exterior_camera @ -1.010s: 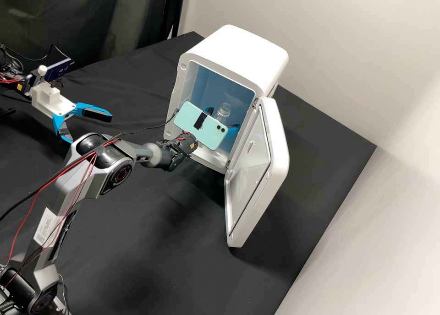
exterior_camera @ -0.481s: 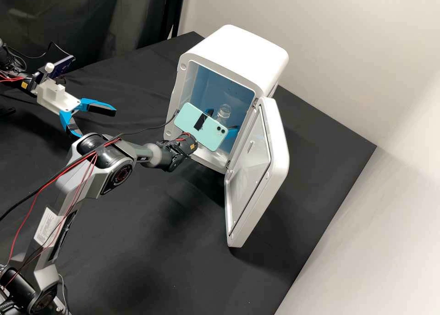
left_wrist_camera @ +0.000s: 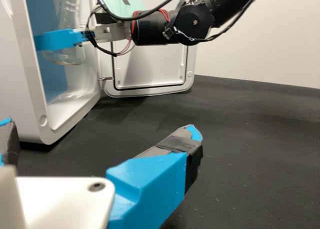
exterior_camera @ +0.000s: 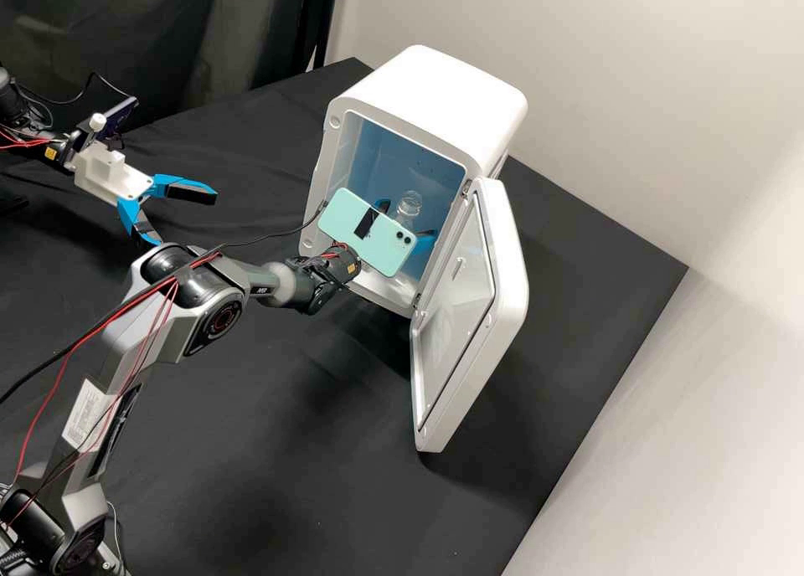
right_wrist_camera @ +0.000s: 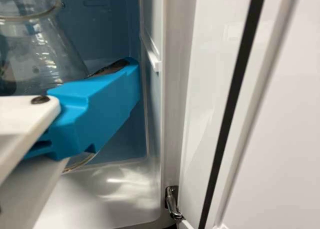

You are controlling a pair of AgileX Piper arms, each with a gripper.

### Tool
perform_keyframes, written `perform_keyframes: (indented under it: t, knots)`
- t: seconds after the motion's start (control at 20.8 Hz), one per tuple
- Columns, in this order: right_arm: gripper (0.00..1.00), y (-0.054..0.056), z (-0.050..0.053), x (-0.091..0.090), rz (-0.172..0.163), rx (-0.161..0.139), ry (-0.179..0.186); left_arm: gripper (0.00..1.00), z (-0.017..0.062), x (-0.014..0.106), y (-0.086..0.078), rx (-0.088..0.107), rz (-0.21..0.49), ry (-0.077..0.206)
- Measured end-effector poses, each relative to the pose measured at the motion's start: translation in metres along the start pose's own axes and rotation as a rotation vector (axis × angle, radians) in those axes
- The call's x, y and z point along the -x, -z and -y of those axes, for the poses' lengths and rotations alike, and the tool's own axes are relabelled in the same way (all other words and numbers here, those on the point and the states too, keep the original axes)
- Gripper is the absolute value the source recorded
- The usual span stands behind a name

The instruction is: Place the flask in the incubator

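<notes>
Flask (exterior_camera: 409, 203): I find it inside the incubator (exterior_camera: 435, 99), a clear conical glass low in the blue chamber, seen through the open front. The black bench (exterior_camera: 293, 425) carries everything. The white incubator stands upright toward the bench's far side, with its door (exterior_camera: 494, 308) swung wide on the hinge. The right arm (exterior_camera: 193, 300) stretches from the near left corner to the opening. A pale green phone (exterior_camera: 368, 230) strapped at its wrist blocks much of my high camera's line into the chamber, so from there I get little more than the flask's neck and shoulder.

The right gripper (exterior_camera: 405, 218) is inside the chamber, mostly masked by that phone. Its own camera gives me one blue finger (right_wrist_camera: 95, 106) lying tight along the flask's side. The opposite finger is cut off at the frame edge. From the left wrist camera a blue finger crosses the glass, and the flask's base hangs clear of the chamber floor, so I read the jaws as clamped on the flask. The flask's mouth is cropped in both wrist views, and I cannot tell whether it holds any liquid.

The left gripper (exterior_camera: 180, 218) hovers above the bench well to the left of the incubator, facing the opening, its jaws spread wide and empty.
</notes>
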State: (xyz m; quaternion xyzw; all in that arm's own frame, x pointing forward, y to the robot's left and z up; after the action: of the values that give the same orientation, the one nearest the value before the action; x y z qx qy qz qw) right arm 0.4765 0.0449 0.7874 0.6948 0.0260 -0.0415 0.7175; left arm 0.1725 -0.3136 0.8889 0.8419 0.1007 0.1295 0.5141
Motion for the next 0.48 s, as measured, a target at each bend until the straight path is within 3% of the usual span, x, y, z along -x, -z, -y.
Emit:
perform_keyframes:
  t: [0.1,0.24,0.34,0.48]
  knots:
    - [0.00,0.000,0.000,0.000,0.000,0.002,0.000,1.00,-0.0005,0.000,0.000,-0.012,-0.002,-0.002]
    - [0.00,0.003,-0.001,-0.002,0.000,0.010,0.003,1.00,-0.0005,0.000,0.000,-0.012,-0.002,-0.002]
    - [0.00,0.008,-0.004,-0.004,-0.009,0.024,0.002,1.00,-0.0010,-0.001,0.001,-0.014,0.000,-0.004]
    - [0.00,0.016,-0.006,-0.007,-0.020,0.024,-0.007,1.00,-0.0003,-0.003,0.001,-0.011,0.003,0.000]
